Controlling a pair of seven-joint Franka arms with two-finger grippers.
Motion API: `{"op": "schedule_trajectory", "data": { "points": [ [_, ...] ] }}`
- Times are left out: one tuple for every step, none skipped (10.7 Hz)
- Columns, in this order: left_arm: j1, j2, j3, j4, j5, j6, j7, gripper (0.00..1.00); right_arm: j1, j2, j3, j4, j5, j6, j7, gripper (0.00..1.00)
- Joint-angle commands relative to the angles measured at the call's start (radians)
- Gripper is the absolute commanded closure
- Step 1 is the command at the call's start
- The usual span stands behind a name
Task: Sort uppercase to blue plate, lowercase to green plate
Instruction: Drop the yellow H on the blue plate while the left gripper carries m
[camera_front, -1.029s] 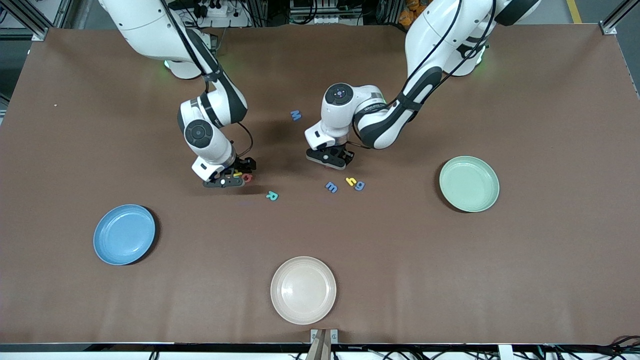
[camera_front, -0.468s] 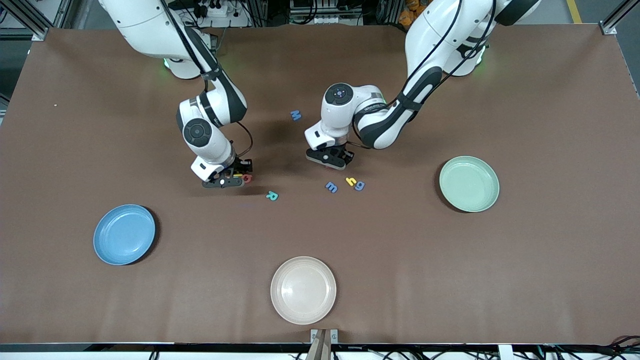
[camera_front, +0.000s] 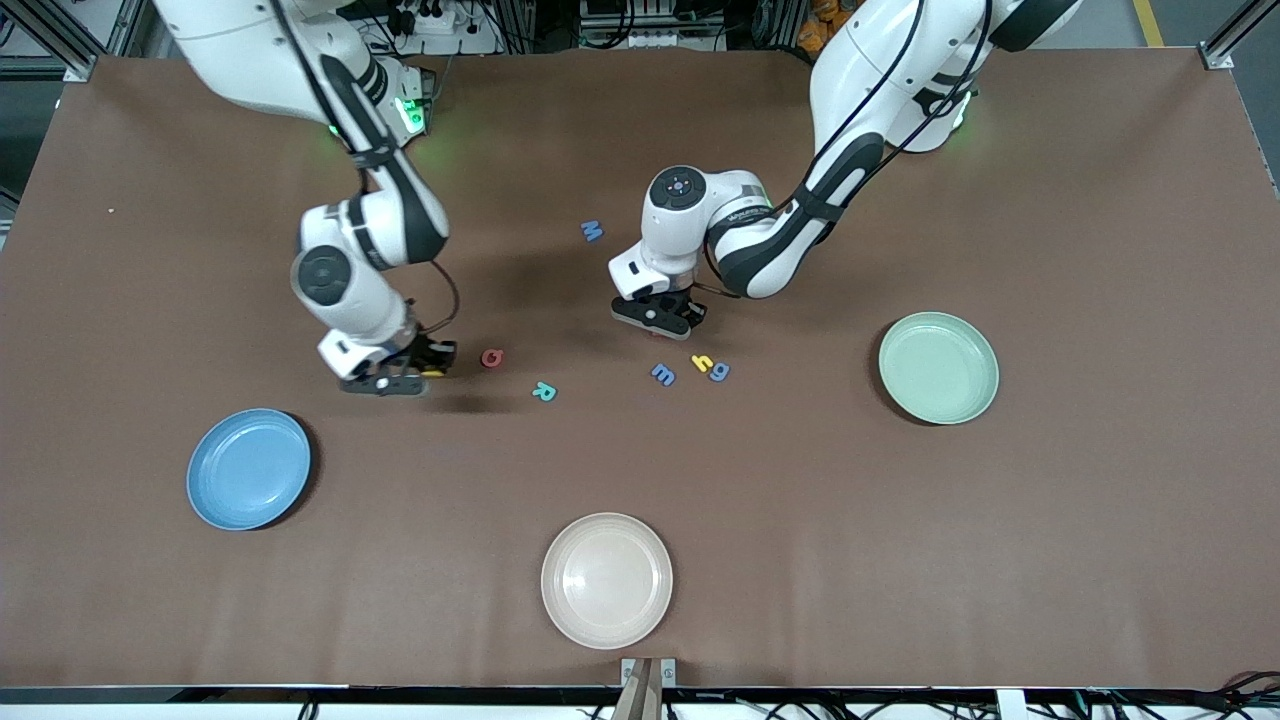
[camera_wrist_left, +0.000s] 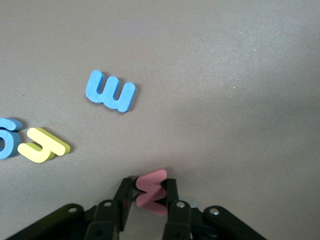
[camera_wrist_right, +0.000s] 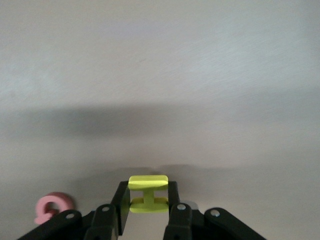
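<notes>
I have the right pincer (camera_wrist_right: 145, 205) clamped on the yellow H (camera_wrist_right: 148, 192), bound for the blue plate (camera_front: 248, 468) at seven o'clock, while the left pincer (camera_wrist_left: 148, 202) grips the red w (camera_wrist_left: 151, 191), destined for the green plate (camera_front: 938, 367) at three o'clock

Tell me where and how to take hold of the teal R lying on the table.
Come straight down on the teal R: it lies flat on the table, so only its thin edges offer a hold. Close the claw across its upright stem, the straightest part. Nothing touches it; the red Q lies apart, toward the right arm's end, so any approach angle looks free.
</notes>
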Motion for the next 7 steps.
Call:
{"op": "schedule_trajectory", "data": {
  "points": [
    [-0.005,0.024,0.0,0.017,0.037,0.016,-0.015,0.73,-0.094,-0.053,0.008,-0.003,0.01,-0.052,-0.127,1.0],
    [-0.005,0.024,0.0,0.017,0.037,0.016,-0.007,0.78,-0.143,-0.053,0.008,0.017,0.01,-0.082,-0.212,1.0],
    [-0.002,0.024,0.0,0.017,0.042,0.016,-0.003,0.82,-0.189,-0.046,0.01,0.038,0.011,-0.124,-0.3,1.0],
    [0.0,0.024,0.0,0.017,0.051,0.014,-0.004,0.83,-0.236,-0.04,0.008,0.061,0.011,-0.135,-0.395,1.0],
    [0.001,0.022,0.0,0.015,0.052,0.011,-0.003,0.85,-0.272,-0.033,0.01,0.077,0.011,-0.135,-0.486,1.0],
    [0.003,0.017,0.0,0.015,0.052,0.006,-0.004,0.88,-0.298,-0.023,0.008,0.101,0.01,-0.135,-0.584,1.0],
    [0.009,0.01,0.0,0.017,0.052,-0.01,0.011,0.9,-0.323,-0.001,0.008,0.136,0.008,-0.135,-0.701,1.0]
  ]
}}
